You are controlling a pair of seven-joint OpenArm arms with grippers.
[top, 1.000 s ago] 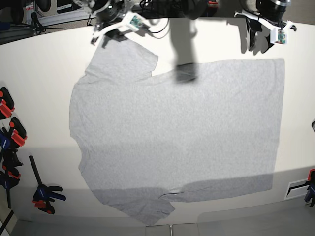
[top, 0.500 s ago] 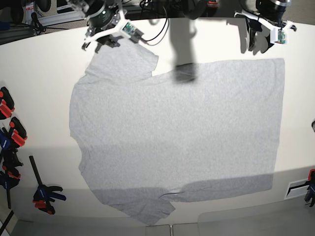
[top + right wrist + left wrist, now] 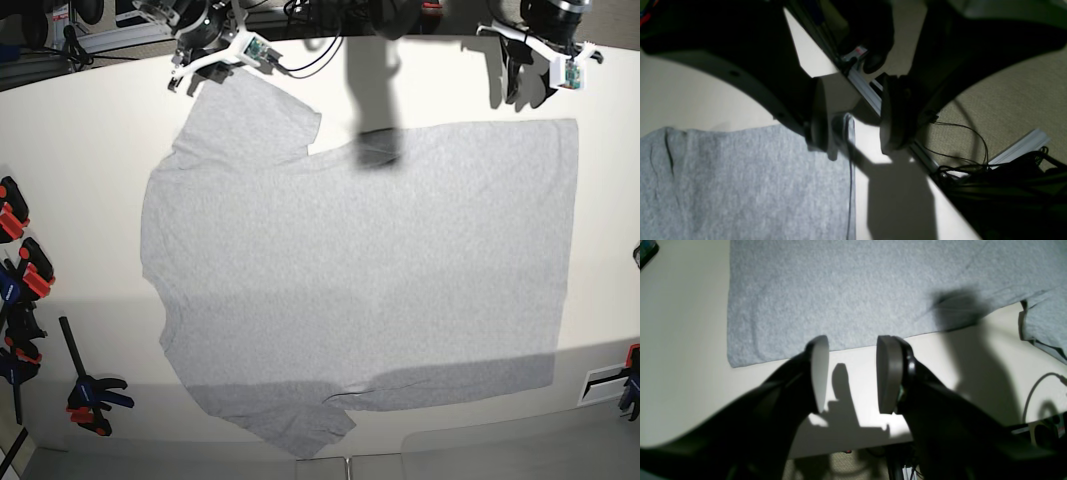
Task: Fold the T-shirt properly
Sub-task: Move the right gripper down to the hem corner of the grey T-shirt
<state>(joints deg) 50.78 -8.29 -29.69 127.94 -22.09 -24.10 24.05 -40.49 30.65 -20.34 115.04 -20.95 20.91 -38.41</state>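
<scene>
Base view showed me the T-shirt (image 3: 360,270) spread lengthwise across the worktop (image 3: 90,150), each empty, parted gripper, left (image 3: 851,373) and right (image 3: 853,116), poised beside a far corner.

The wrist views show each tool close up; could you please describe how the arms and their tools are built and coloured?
The left tool has curved black arms ending in flat, rounded oval pads, one pale grey, one darker. The right tool is the same black build with similar pads. In the base view, each wrist carries a white bracket with a small green board, and black cables trail from the right arm.
</scene>
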